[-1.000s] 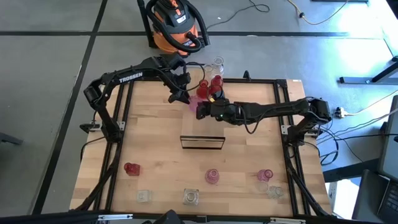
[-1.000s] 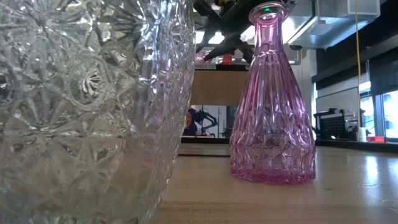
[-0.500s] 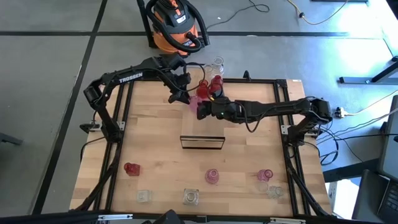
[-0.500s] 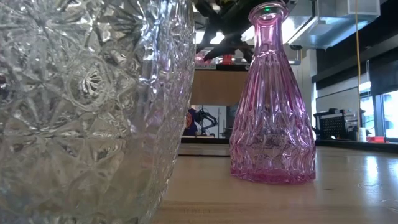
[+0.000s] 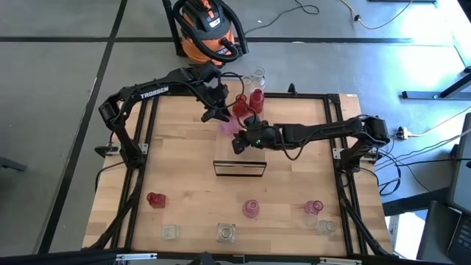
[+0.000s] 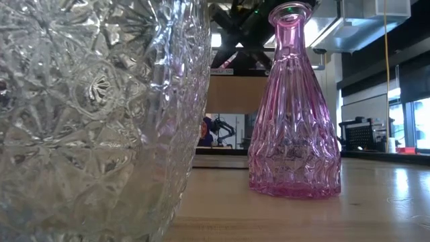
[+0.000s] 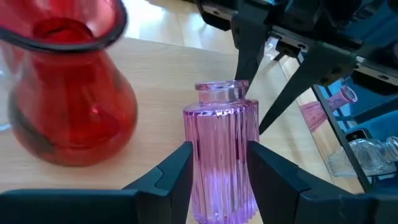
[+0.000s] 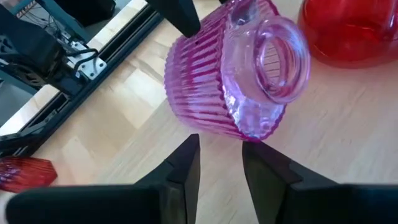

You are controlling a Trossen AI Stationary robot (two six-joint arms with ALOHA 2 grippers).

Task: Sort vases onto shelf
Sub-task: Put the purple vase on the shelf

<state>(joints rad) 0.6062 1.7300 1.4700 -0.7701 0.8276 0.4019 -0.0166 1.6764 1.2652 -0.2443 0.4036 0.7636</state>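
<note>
A small pink ribbed vase [image 7: 221, 162] sits between the fingers of my left gripper [image 5: 223, 119], over the far middle of the table; the same vase [image 8: 233, 78] shows just beyond the fingertips of my right gripper [image 8: 221, 144]. My right gripper [image 5: 237, 144] is open with nothing between its fingers, a little nearer than the vase. The shelf [image 5: 239, 168] reaches from mid-table to the far edge, under both grippers. Two red vases [image 5: 248, 101] stand on their bases at the far edge. My left gripper pinches the pink vase by the two sides of its ribbed body [image 7: 198, 171], below the neck, between its two fingers. The fingers come slanting down from the table's far left. The vase is tilted, its mouth [image 8: 277, 59] toward my right gripper. Its base is hidden.
A clear vase [image 5: 257, 76] stands beyond the far edge. Along the near edge stand a red vase [image 5: 155, 199], clear vases [image 5: 226, 233] and pink vases [image 5: 251, 209]. A big clear vase [image 6: 101, 114] and a pink one [image 6: 293, 114] fill the low view.
My right gripper has rolled and tipped, and its fingertips have swung off the pink vase toward the table's near edge. The pink vase has stayed in my left gripper, about where it was.
</note>
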